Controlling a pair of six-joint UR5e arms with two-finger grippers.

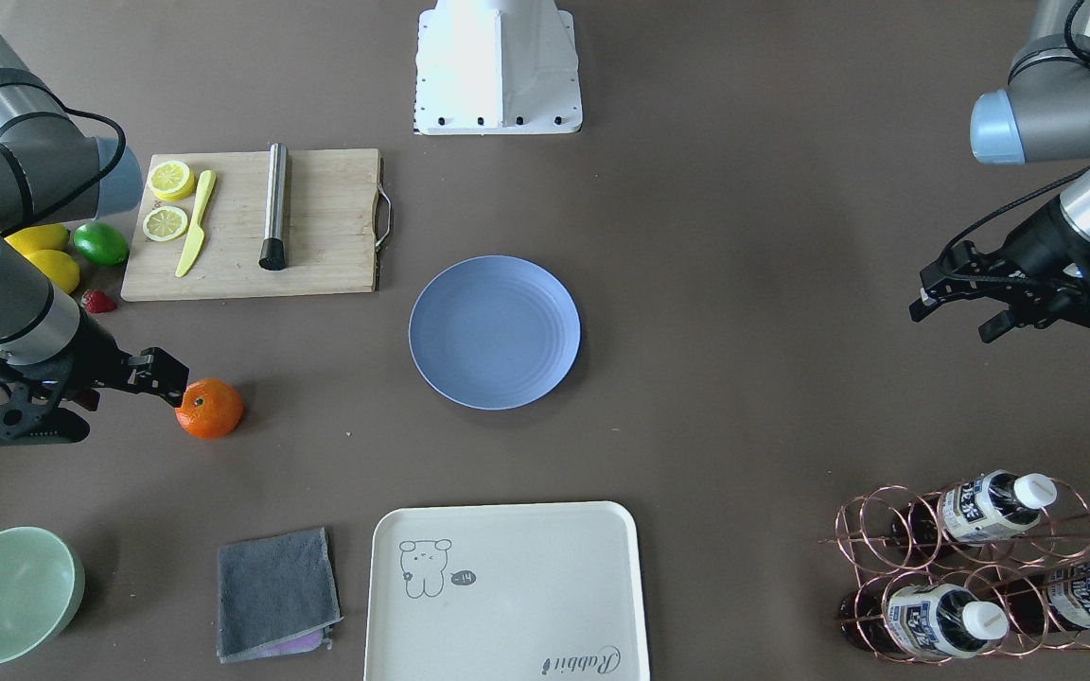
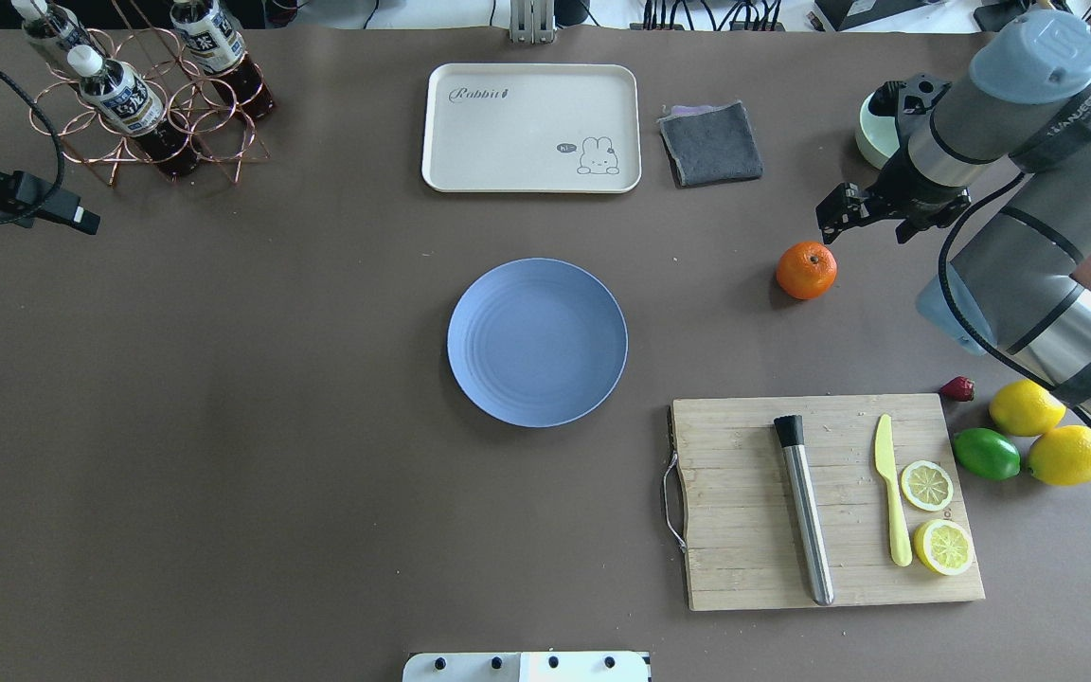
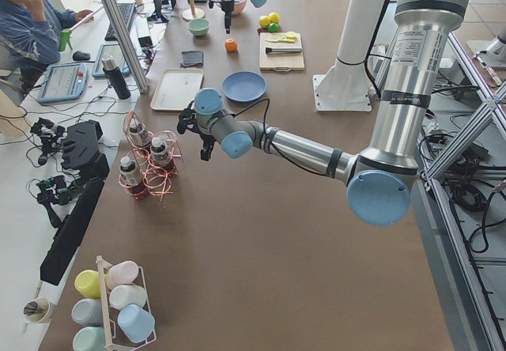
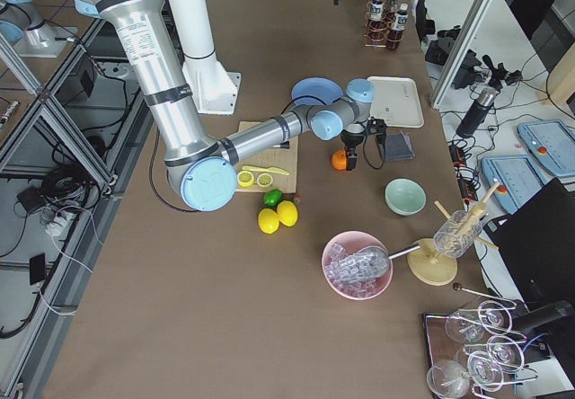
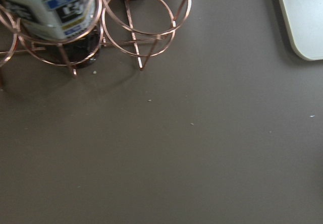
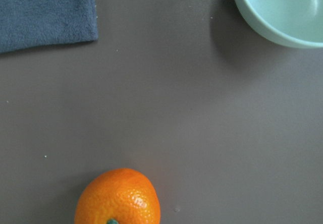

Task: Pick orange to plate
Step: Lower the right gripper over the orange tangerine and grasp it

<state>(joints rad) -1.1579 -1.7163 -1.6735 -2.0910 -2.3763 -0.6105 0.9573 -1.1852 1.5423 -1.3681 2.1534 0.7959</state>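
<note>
**Orange on the table, right gripper open just beyond it**

Nearest the robot, on its right, a wooden cutting board (image 2: 744,530) lies flat, with two lemons (image 2: 1026,407) and a lime (image 2: 986,454) beside it. The right arm's elbow hangs above those fruits. Its forearm runs forward from there, and the wrist bends so that the right gripper (image 2: 866,223) points down at the table.

The plate (image 2: 537,342) sits at the table's middle with nothing on it. The orange (image 2: 806,270) rests on the bare table well to the plate's right, between the board and the grey cloth (image 2: 710,142). The right gripper hovers just past the orange on its far side with its fingers spread wide. One fingertip is close to the fruit, but whether it touches cannot be told. In the right wrist view the orange sits at the bottom edge.

Farther out, the left arm stretches across the robot's left side. The left gripper (image 1: 954,322) is held above the table near the bottle rack (image 1: 971,558), fingers apart and holding nothing.
</note>
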